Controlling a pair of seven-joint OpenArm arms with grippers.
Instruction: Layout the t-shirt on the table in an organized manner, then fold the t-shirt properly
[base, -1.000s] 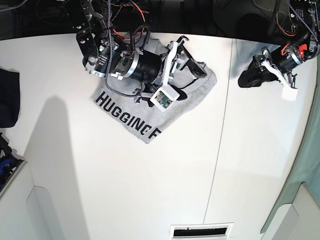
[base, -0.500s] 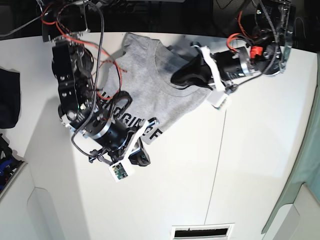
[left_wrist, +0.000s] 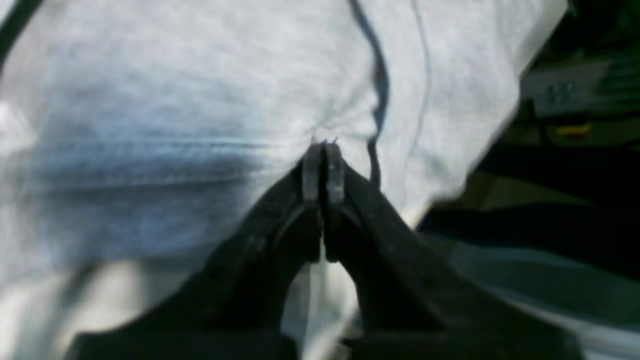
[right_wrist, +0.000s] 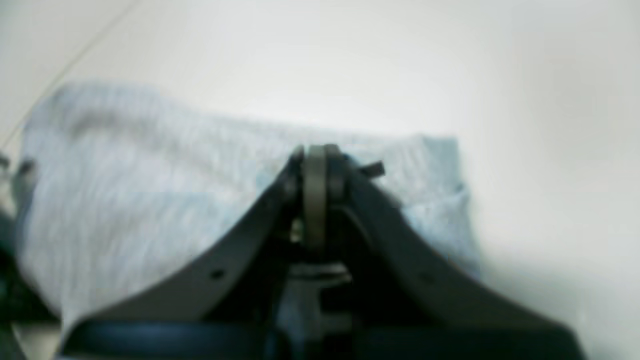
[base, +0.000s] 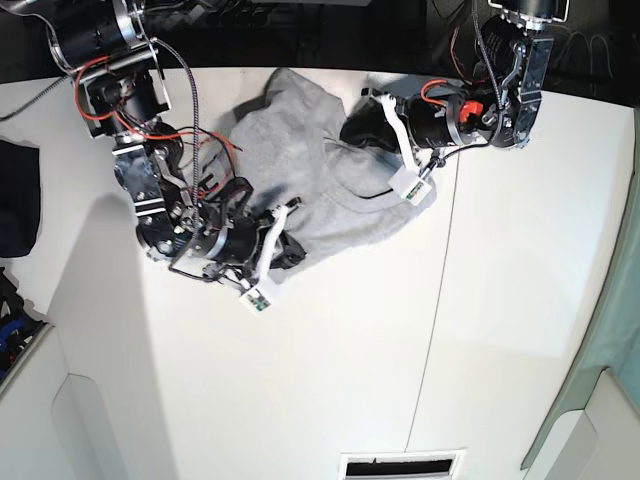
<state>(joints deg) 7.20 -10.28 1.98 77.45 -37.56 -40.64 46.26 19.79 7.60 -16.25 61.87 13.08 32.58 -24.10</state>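
Observation:
The light grey t-shirt (base: 305, 165) lies bunched on the white table (base: 350, 350) near its far edge, lettering hidden. My left gripper (base: 352, 131) comes in from the right of the base view and is shut on the shirt's upper right part. In the left wrist view the closed fingertips (left_wrist: 334, 165) pinch puckered grey fabric (left_wrist: 200, 100) beside a dark trim line. My right gripper (base: 290, 250) is shut on the shirt's lower left edge. The right wrist view shows that gripper (right_wrist: 315, 152) clamped on a folded grey hem (right_wrist: 150, 165) just above the tabletop.
A dark navy cloth bundle (base: 18, 195) lies at the table's left edge. A thin dark seam (base: 435, 300) crosses the table right of the shirt. A vent slot (base: 400, 465) sits at the near edge. Cables and arm bases crowd the far edge.
The right gripper has come down onto the shirt's lower edge, hiding the lettering. The left gripper has shifted left. The shirt is now more bunched.

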